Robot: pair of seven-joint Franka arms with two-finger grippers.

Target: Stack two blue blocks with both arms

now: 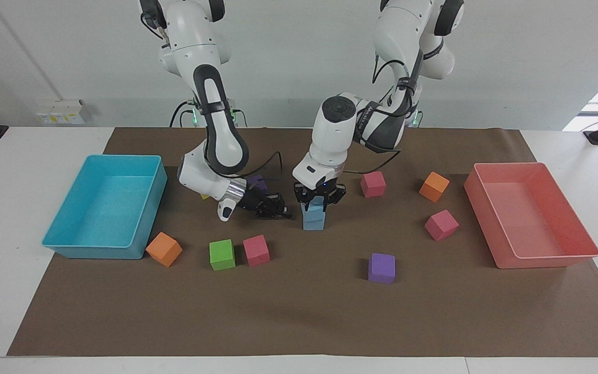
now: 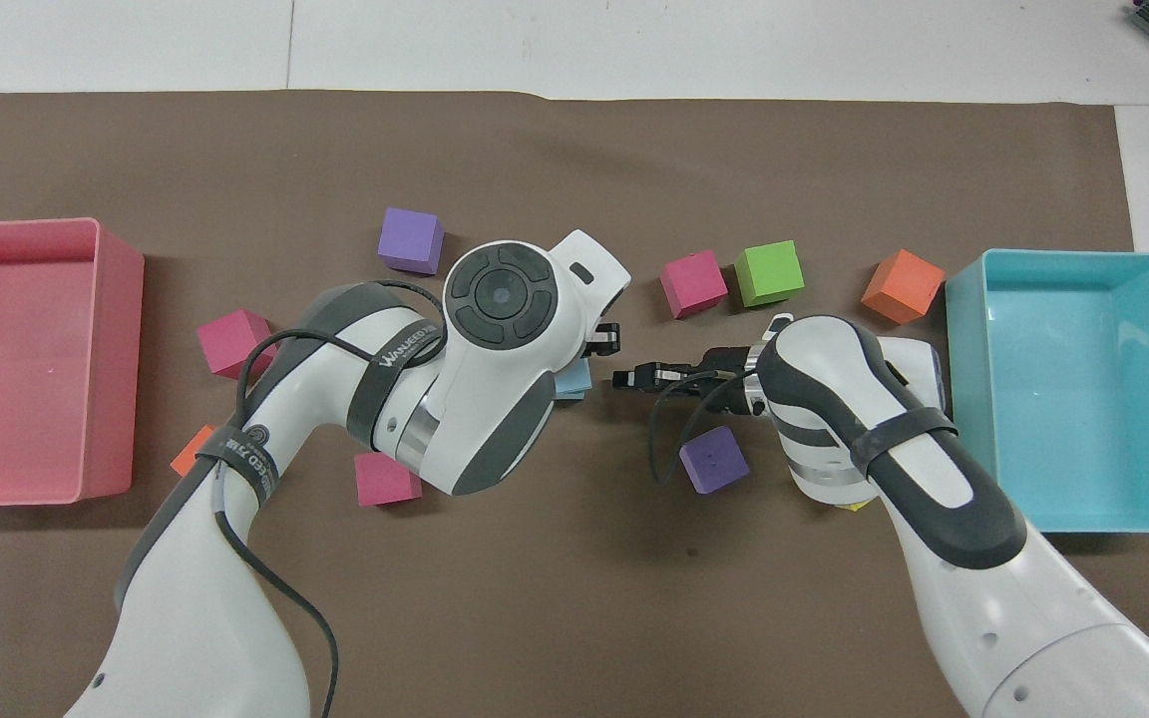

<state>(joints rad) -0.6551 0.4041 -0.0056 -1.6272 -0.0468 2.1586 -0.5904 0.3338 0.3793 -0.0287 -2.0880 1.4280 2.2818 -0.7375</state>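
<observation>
**2 blue blocks stacked mid-table**

The blue blocks (image 1: 313,216), pale matte cubes, stand 1 on the other. The left gripper (image 1: 317,199) straddles the top cube; its grip cannot be told. The right gripper (image 1: 281,211), closed, empty, waits beside. Brown paper (image 1: 299,317) covers the white table (image 1: 29,145).

The left arm (image 1: 382,124) bends down from its base to mid-table, wrist vertical, and the left gripper (image 1: 317,200) points straight down, its fingers a little apart. The right arm (image 1: 216,140) folds low, its forearm sloping down, and the right gripper (image 1: 278,210) points sideways toward the left gripper, fingertips together, near it but apart.
</observation>
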